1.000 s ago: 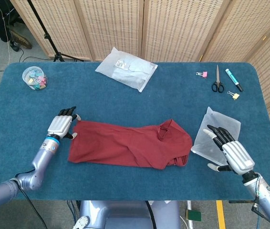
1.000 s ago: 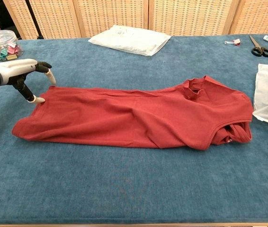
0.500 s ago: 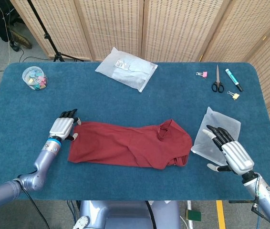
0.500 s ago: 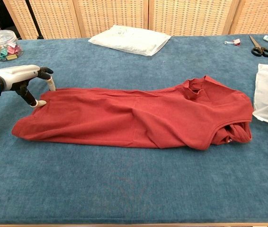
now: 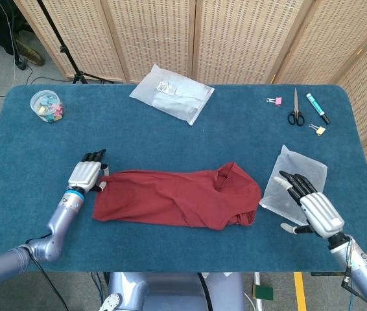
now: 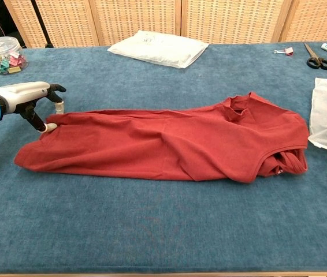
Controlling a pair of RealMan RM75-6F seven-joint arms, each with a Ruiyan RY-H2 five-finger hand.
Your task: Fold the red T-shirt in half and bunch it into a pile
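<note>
The red T-shirt (image 5: 177, 197) is lying folded lengthwise near the front of the blue table (image 5: 170, 136), collar toward the right. The left hand (image 5: 87, 173) is sitting at the shirt's far-left corner, fingertips (image 6: 50, 127) pressing on the hem; whether it is actually pinching the cloth cannot be told. The right hand (image 5: 314, 208) is hovering with fingers spread, holding nothing, over a clear bag (image 5: 295, 183) just right of the shirt.

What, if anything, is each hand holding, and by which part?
The left hand pinches the red T-shirt at its far left corner. The right hand holds nothing.
</note>
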